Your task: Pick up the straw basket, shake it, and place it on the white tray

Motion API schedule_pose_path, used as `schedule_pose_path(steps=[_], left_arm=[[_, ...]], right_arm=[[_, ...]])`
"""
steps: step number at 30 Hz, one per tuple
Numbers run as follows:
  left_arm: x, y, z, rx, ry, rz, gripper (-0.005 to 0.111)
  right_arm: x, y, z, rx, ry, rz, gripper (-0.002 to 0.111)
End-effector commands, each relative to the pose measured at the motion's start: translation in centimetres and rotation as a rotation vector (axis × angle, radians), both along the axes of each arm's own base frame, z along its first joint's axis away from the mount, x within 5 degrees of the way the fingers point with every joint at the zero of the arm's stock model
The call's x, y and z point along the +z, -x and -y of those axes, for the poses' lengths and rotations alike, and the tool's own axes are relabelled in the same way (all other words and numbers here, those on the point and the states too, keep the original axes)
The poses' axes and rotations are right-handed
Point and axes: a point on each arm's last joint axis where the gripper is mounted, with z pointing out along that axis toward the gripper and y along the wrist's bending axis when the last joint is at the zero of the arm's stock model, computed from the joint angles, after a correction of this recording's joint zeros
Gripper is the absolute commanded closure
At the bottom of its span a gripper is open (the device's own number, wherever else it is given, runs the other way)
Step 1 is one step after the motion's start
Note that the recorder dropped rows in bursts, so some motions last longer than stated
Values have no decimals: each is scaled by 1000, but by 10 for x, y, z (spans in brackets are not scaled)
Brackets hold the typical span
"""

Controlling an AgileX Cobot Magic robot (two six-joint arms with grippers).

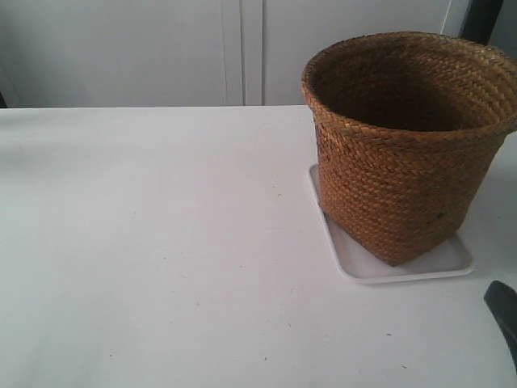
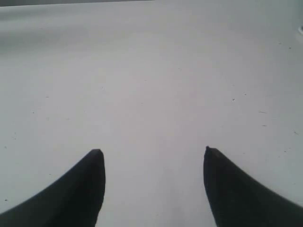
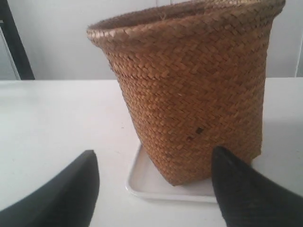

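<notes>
The brown woven straw basket (image 1: 404, 153) stands upright on the white tray (image 1: 355, 271) at the exterior view's right. The right wrist view shows the same straw basket (image 3: 194, 94) resting in the white tray (image 3: 151, 182), a short way beyond my right gripper (image 3: 154, 153), which is open, empty and apart from the basket. A dark fingertip (image 1: 505, 311) shows at the exterior view's lower right edge. My left gripper (image 2: 154, 150) is open over bare white table, holding nothing, with neither basket nor tray in its view.
The white table (image 1: 145, 242) stretches wide at the exterior view's left and front. A pale wall with panel seams (image 1: 242, 48) runs behind the table's far edge. A dark upright post (image 3: 14, 42) stands at the back in the right wrist view.
</notes>
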Motion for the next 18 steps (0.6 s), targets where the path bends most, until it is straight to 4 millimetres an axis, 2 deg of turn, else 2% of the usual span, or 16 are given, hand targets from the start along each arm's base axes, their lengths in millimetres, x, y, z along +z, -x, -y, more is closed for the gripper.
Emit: schedule_pose_path(steps=[1, 4, 7, 11, 18], left_arm=[[-1, 0, 0, -2, 3, -3, 42], [-1, 0, 0, -2, 3, -3, 42], [-1, 0, 0, -2, 3, -3, 42], [-1, 0, 0, -2, 3, -3, 42], [-1, 0, 0, -2, 3, -3, 42]], right_arm=[[-7, 0, 4, -52, 39, -52, 45], [-12, 0, 7, -90, 51, -111, 45], [-10, -1, 10, -125, 53, -87, 45], [-16, 0, 9, -105, 98, -145, 45], [-18, 1, 8, -97, 77, -171, 45]])
